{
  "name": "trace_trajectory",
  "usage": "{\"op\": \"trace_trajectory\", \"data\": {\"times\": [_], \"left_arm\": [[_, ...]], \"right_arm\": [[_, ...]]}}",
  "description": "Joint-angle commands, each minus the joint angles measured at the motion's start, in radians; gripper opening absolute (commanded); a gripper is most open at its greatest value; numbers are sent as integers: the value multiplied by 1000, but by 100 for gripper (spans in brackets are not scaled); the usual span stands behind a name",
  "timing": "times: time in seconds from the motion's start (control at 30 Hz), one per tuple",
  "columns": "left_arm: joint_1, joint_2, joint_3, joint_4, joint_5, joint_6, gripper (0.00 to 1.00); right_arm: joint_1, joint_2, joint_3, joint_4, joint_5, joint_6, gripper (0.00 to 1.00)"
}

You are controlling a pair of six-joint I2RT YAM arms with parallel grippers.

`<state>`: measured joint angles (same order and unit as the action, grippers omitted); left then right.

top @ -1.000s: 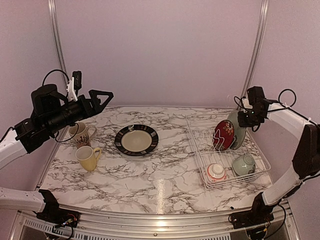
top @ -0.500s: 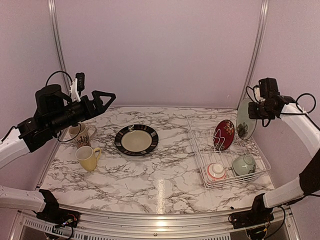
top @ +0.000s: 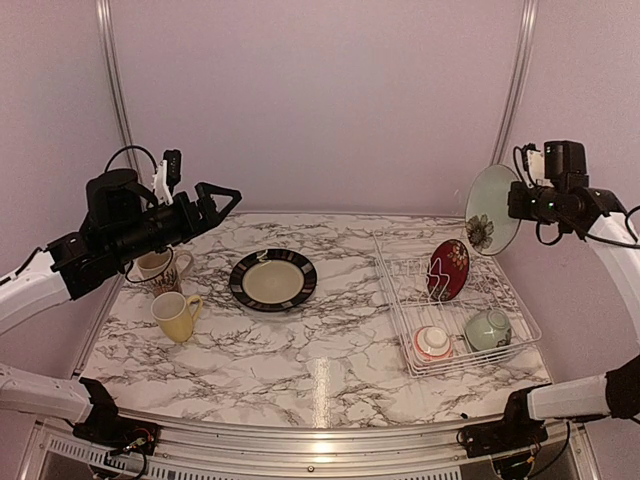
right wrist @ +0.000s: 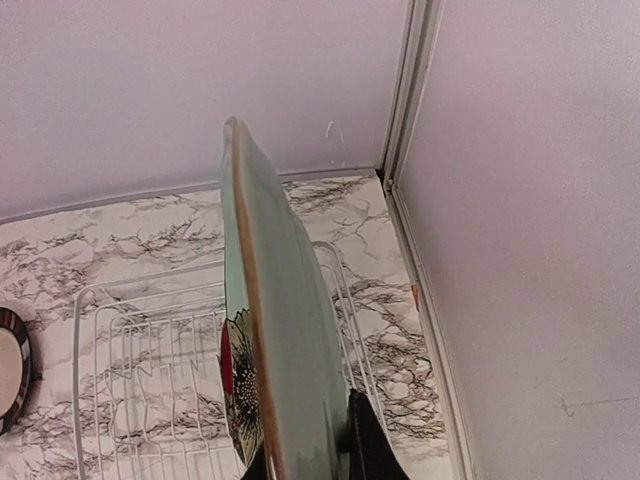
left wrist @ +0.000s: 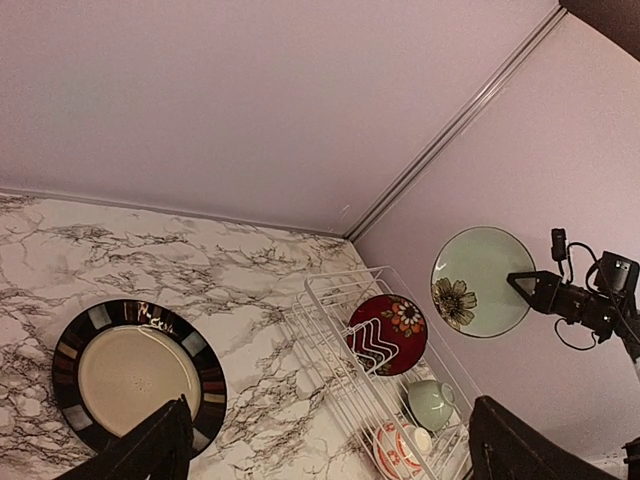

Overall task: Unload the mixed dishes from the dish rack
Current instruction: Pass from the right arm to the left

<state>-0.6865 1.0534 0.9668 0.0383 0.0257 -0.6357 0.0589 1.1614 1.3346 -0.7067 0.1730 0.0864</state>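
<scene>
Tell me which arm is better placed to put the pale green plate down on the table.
Right. The right hand is shut on the edge of the pale green plate, holding it upright above the dish rack. The left hand is open and empty, high over the mugs on the other side.

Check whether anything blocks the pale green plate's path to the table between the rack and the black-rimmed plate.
Nothing visible does. The right gripper holds the pale green plate in the air, higher than the red patterned plate and the dish rack wires. That stretch of table shows only marble.
</scene>
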Motion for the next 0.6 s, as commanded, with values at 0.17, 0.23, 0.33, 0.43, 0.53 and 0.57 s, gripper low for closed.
{"op": "trace_trajectory", "data": {"times": [0.17, 0.23, 0.33, 0.43, 0.53, 0.57], "left_arm": [[2, 82, 43, 124, 126, -99, 99], [2, 108, 43, 161, 158, -133, 99], [1, 144, 32, 236, 210, -192, 99], [-4, 187, 16, 324, 259, -251, 99], [-20, 236, 18, 385, 286, -286, 99], [-30, 251, 23, 392, 288, -292, 99]], "right_arm": [[25, -68, -36, 385, -542, 288, 0], [45, -56, -81, 475, -617, 370, 0], [91, -24, -149, 615, -702, 498, 0], [167, 20, -208, 773, -744, 620, 0], [232, 68, -246, 882, -748, 707, 0], [253, 83, -253, 911, -753, 728, 0]]}}
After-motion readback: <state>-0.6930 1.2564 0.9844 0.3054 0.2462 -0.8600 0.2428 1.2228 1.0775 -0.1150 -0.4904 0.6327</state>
